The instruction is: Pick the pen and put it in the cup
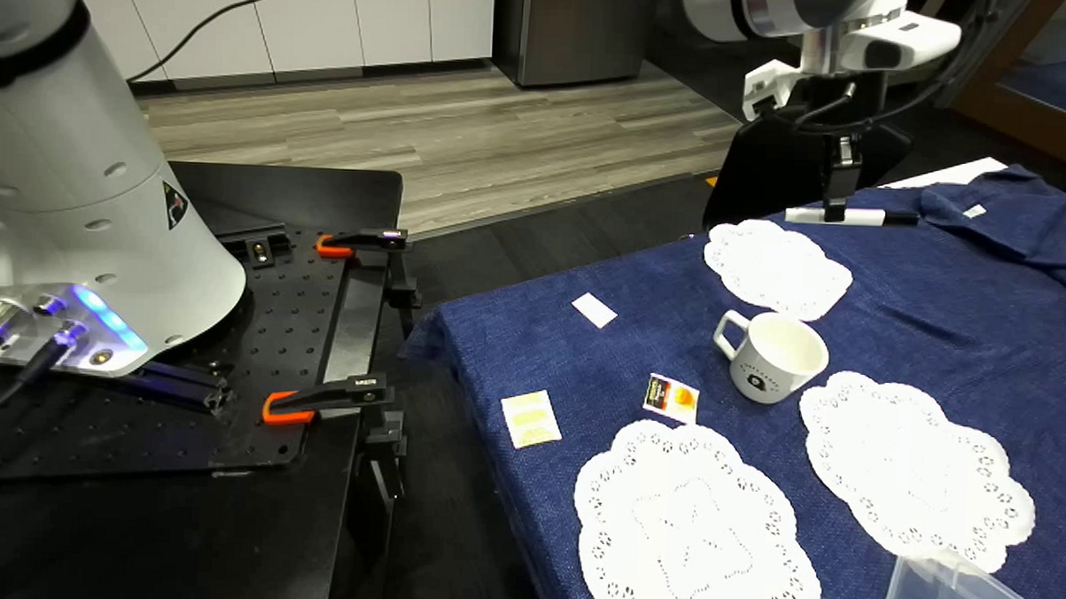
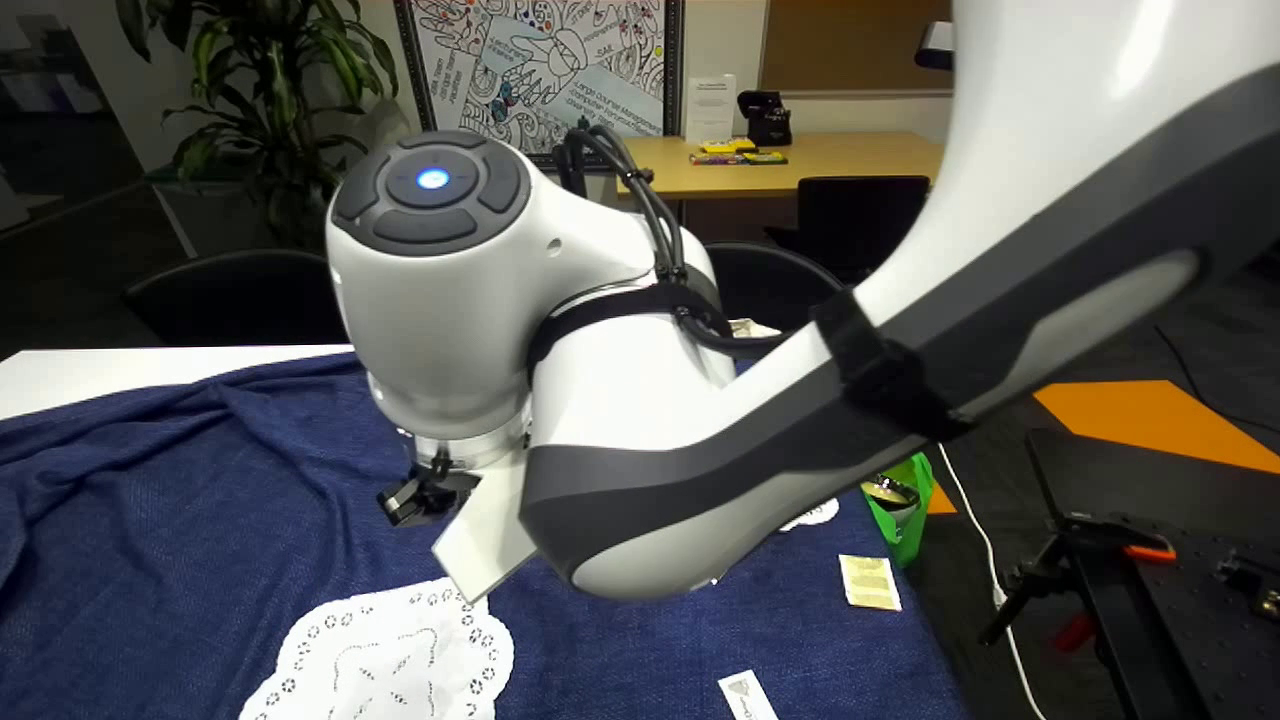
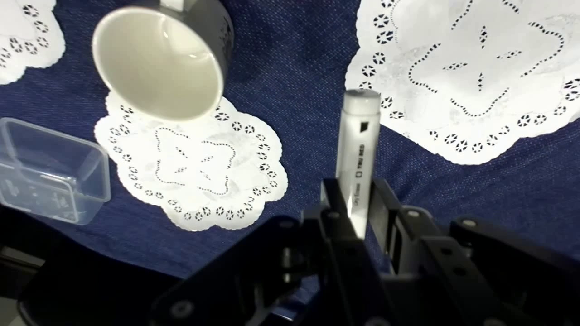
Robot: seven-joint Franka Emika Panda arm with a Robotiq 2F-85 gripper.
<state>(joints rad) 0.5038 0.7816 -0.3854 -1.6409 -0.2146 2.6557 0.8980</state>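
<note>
The pen is a white marker with a black cap (image 1: 851,217); it also shows in the wrist view (image 3: 359,140), where the cap is out of sight. My gripper (image 1: 835,211) is shut on the pen's white barrel, with both fingers beside it in the wrist view (image 3: 355,194). The pen lies level across the fingers, seemingly above the blue cloth. The cup (image 1: 772,357) is a white teacup with a side handle, standing upright on the cloth; its open mouth shows in the wrist view (image 3: 158,63), left of the pen. The arm hides pen and cup in an exterior view.
White lace doilies (image 1: 698,527) lie around the cup, including one beyond it (image 1: 778,271). A clear plastic box (image 1: 957,594) stands near the table edge; it also shows in the wrist view (image 3: 88,185). Small packets (image 1: 531,418) lie on the blue cloth (image 1: 496,334).
</note>
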